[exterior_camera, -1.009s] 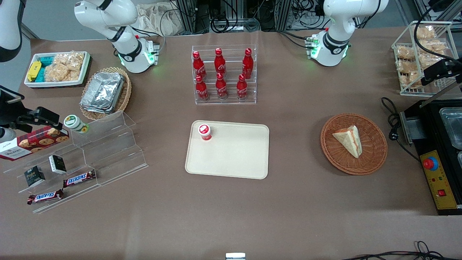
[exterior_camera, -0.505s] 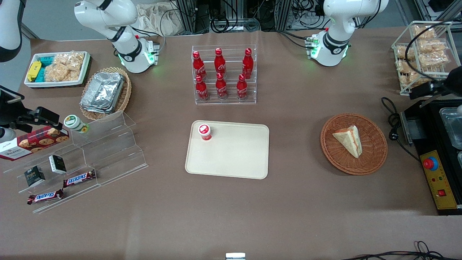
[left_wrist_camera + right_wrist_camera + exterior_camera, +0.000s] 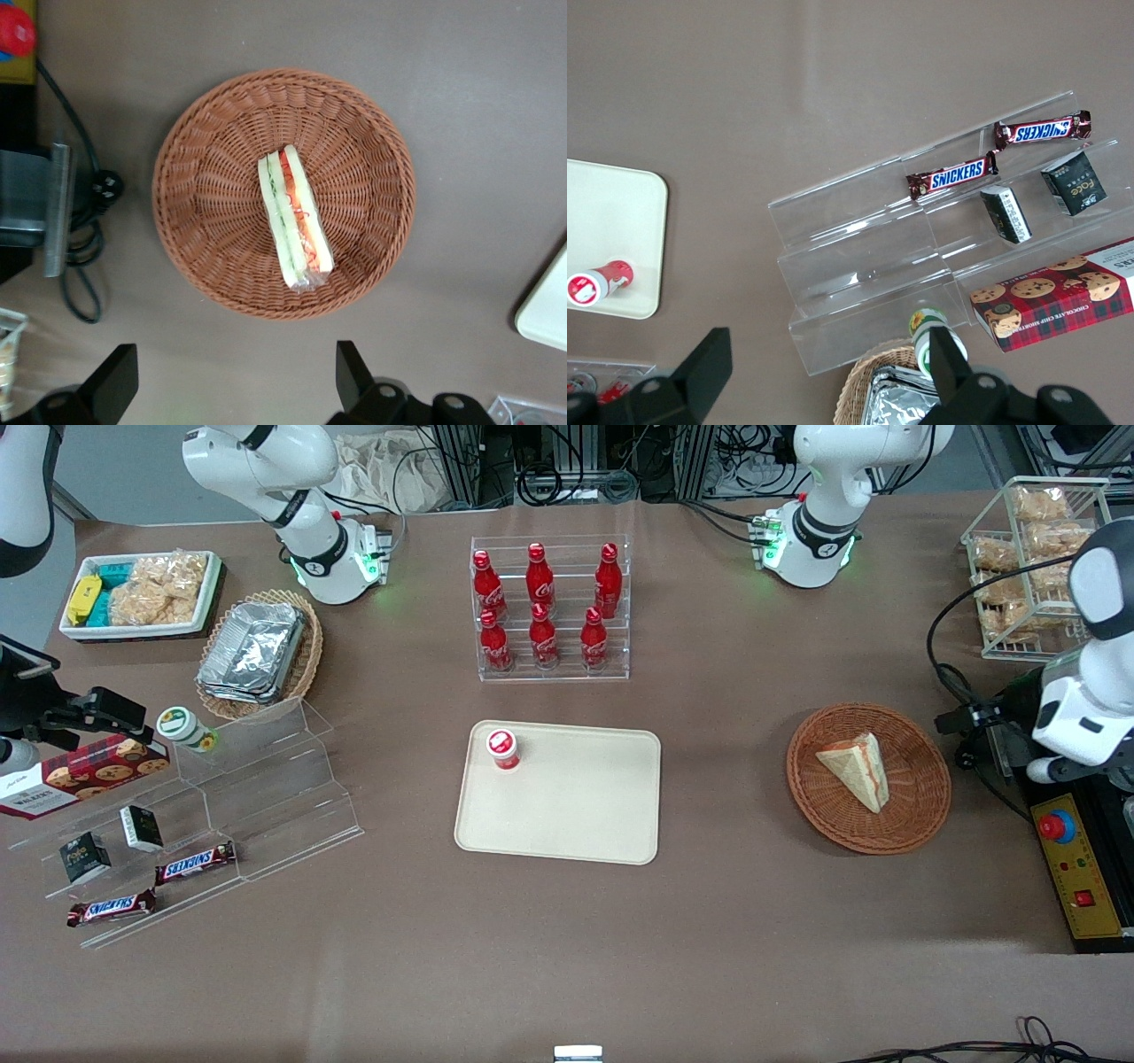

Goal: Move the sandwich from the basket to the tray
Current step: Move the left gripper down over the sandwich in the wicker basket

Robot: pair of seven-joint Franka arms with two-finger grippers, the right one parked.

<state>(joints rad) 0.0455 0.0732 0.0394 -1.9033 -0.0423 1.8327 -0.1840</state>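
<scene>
The sandwich (image 3: 858,769), a pale wedge with red and green filling along its edge (image 3: 294,218), lies in the round reddish-brown basket (image 3: 921,815) (image 3: 190,186). The cream tray (image 3: 585,815) sits at the table's middle, and one of its corners (image 3: 545,305) shows in the left wrist view. My left gripper (image 3: 235,385) hangs open and holds nothing, above the bare table just off the basket's rim, on the working arm's end. Its white wrist (image 3: 1076,722) shows beside the basket.
A small red-capped bottle (image 3: 502,748) stands on the tray's corner nearest the cola rack (image 3: 549,607). A black machine with a red button (image 3: 1057,828) and a cable with plug (image 3: 104,186) lie beside the basket. A wire rack of bagged snacks (image 3: 1019,558) stands farther back.
The left arm has swung in from the snack rack toward the basket, so its white wrist now stands beside the basket. The sandwich, basket and tray have not moved.
</scene>
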